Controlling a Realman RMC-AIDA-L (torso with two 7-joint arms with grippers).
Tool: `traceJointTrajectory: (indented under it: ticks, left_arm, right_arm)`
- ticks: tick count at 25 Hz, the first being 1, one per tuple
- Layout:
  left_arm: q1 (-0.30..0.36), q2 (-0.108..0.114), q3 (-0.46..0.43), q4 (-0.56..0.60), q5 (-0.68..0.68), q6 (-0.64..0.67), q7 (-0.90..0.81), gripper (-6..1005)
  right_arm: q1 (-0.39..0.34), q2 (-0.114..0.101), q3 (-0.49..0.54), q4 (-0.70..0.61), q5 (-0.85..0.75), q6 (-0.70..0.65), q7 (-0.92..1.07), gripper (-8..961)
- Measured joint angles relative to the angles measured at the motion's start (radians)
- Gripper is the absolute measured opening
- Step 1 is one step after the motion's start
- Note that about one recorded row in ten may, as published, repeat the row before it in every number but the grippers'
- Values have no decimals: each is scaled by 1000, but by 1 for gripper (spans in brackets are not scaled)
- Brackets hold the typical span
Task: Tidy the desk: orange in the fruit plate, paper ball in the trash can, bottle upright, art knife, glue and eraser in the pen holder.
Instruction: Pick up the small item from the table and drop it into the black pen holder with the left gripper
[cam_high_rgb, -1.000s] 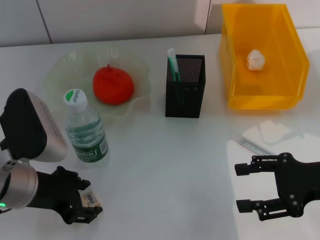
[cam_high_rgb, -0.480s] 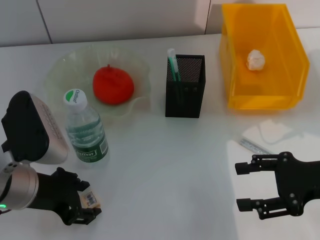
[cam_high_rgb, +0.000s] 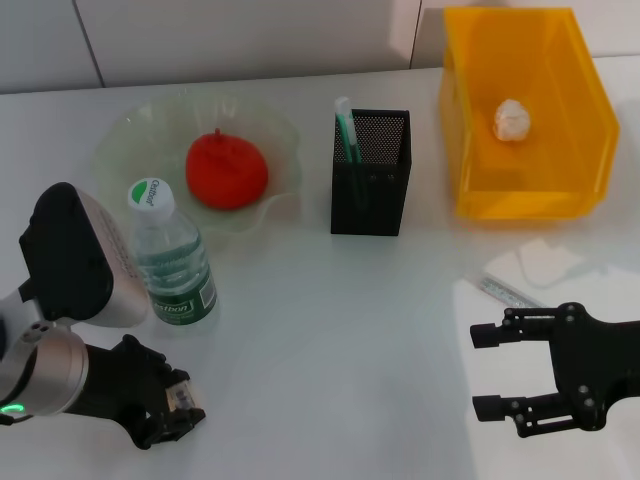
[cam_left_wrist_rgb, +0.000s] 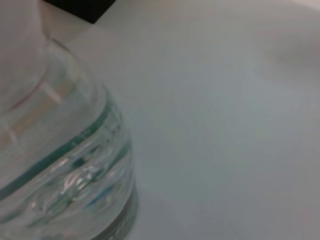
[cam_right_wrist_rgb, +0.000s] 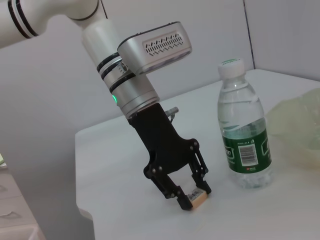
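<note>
The left gripper (cam_high_rgb: 178, 405) pinches the eraser (cam_high_rgb: 181, 398) at the near left table (cam_high_rgb: 330, 320) edge, just near of the upright bottle (cam_high_rgb: 172, 255); the pen holder (cam_high_rgb: 371, 172) stands far across open tabletop. The right gripper (cam_high_rgb: 488, 372) waits near right, jaws spread, nothing held.

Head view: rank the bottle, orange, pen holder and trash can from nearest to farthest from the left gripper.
From the left gripper, shut on the eraser:
1. Bottle, standing just beyond it.
2. Orange, in the fruit plate.
3. Pen holder, mid-table.
4. Trash can, far right.
</note>
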Motion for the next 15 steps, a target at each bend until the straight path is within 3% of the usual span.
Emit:
traceJointTrajectory:
  ticks: [1,3,9,11,12,13,15]
  left_arm:
    - [-1,0,3,0,0,0,2,623]
    - [5,0,8,22,-6,14,3,429]
    - [29,0,7,132,-65,88,16,414]
    - [40,1,-8,186,-137,141,49,414]
    - [55,1,-40,246,-250,182,94,416]
    - [55,1,-40,246,-250,182,94,418]
    - [64,1,-79,288,-384,192,138,423]
  right_arm:
    - [0,0,0,0,0,0,0,774]
    - [-1,0,0,1,0,0,0,774]
    - [-2,0,0,1,0,0,0,774]
    - [-2,0,7,1,0,-1,0,774]
    - [-1,0,12,1,0,-2,1,774]
    - [-1,0,12,1,0,-2,1,774]
    - [-1,0,17,1,0,-3,1,774]
